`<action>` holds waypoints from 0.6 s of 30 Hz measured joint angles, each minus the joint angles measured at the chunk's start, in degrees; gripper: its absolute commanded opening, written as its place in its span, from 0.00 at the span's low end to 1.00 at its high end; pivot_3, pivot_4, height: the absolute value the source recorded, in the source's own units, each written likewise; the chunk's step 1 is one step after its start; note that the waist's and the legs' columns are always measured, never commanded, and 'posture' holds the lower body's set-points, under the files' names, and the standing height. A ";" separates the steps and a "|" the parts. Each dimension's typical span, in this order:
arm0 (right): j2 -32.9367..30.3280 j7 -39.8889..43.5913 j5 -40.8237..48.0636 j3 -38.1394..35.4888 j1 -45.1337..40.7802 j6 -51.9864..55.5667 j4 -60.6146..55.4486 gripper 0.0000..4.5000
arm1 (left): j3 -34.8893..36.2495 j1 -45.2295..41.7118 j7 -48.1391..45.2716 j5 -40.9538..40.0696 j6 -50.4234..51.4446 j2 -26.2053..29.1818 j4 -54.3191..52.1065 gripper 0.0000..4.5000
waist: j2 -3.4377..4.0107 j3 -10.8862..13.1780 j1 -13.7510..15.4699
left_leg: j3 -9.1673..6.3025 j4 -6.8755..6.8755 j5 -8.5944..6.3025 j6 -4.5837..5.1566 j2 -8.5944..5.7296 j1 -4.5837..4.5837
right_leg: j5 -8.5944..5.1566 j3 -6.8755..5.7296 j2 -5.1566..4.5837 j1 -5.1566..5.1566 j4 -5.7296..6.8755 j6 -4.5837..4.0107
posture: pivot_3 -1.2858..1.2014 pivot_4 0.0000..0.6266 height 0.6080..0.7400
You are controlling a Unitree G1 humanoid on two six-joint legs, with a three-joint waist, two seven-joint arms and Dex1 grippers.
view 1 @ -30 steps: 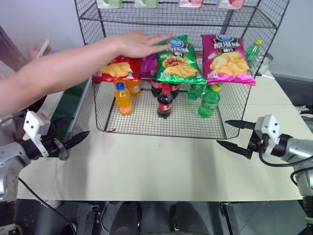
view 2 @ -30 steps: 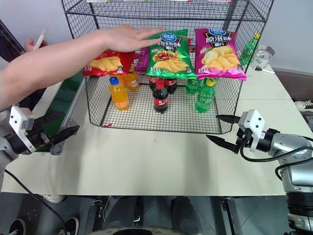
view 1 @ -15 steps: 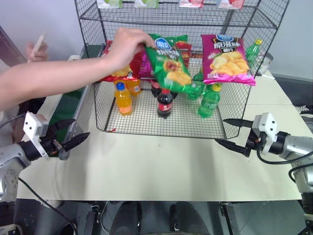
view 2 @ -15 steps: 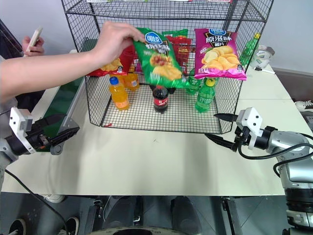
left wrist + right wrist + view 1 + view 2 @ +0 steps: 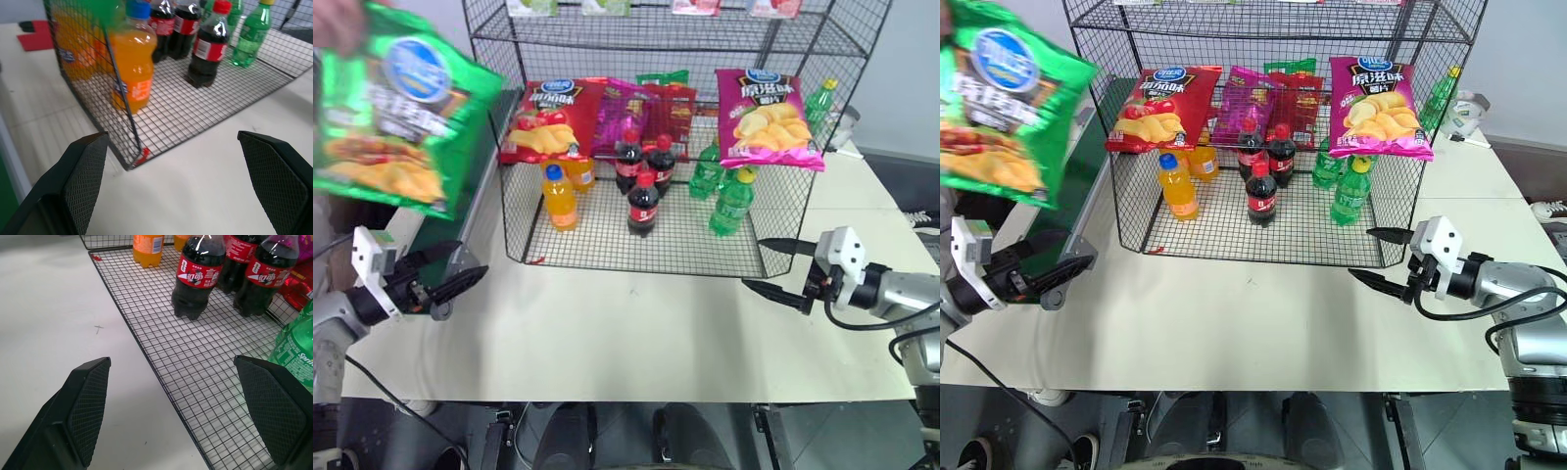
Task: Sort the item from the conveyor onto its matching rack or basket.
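Note:
A person's hand [image 5: 337, 20] holds the item, a glossy green crisp bag [image 5: 396, 108], in the air at the far left, above the conveyor [image 5: 1072, 208]. The bag covers part of the dark green belt. The tall black wire rack [image 5: 666, 39] stands at the back of the table. My left gripper [image 5: 450, 269] hovers open and empty beside the conveyor's near end, below the bag. Over the table near the rack's front right corner, my right gripper [image 5: 754, 264] is open and empty too. In the wrist views both pairs of fingers [image 5: 88, 171] [image 5: 90, 401] stand wide apart, facing the rack's bottom tier.
A red crisp bag [image 5: 545, 122] and magenta crisp bags [image 5: 769, 103] lie on the rack's middle tier. Orange bottles [image 5: 560, 196], cola bottles [image 5: 643, 201] and green bottles [image 5: 732, 201] stand on the bottom tier. The cream table [image 5: 636, 333] lies bare between my grippers.
The person's hand lifted the green bag off the rack's middle tier and carried it left, out over the conveyor. Both my grippers kept still and open.

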 measured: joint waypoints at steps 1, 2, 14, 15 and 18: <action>0.00 0.02 -0.09 0.25 -0.09 -0.11 0.00 0.93 | 0.01 -0.01 0.04 0.03 -0.23 0.00 0.00 1.00 | 0.00 0.00 0.00 | 0.00 0.00 0.00 0.00 0.00 0.00 | 0.00 0.00 0.00 0.00 0.00 0.00 | 0.52 0.24 0.99; 0.00 0.09 -0.27 0.56 -0.15 -0.53 0.00 0.93 | 0.01 -0.03 0.05 0.09 -0.43 0.00 0.00 1.00 | 0.00 0.00 0.01 | 0.00 0.00 0.00 0.00 0.00 0.00 | 0.00 0.00 0.00 0.00 0.00 0.00 | 0.52 0.24 0.99; 0.00 0.18 -1.31 2.09 -0.82 -1.27 0.02 0.93 | 0.01 2.03 0.97 1.43 -3.91 -0.45 -0.07 1.00 | 0.00 0.00 -0.02 | 0.00 0.01 0.00 0.00 0.00 0.00 | 0.00 0.00 0.00 0.00 0.01 0.00 | 0.52 0.24 0.99; 0.00 0.18 -1.41 2.39 -0.99 -1.27 0.05 0.93 | 0.01 2.02 1.00 1.43 -4.07 -0.45 -0.07 1.00 | 0.00 0.00 -0.02 | 0.00 0.01 0.00 0.00 0.00 0.00 | 0.00 0.00 -0.01 0.00 0.01 0.00 | 0.52 0.24 0.99; 0.00 0.15 -1.69 2.96 -2.19 -1.34 0.60 0.93 | 0.01 1.91 1.30 1.46 -4.20 -0.45 -0.07 1.00 | 0.00 0.00 -0.02 | 0.00 0.02 0.00 0.00 0.00 0.00 | 0.00 0.00 -0.02 0.00 0.01 0.00 | 0.52 0.24 0.99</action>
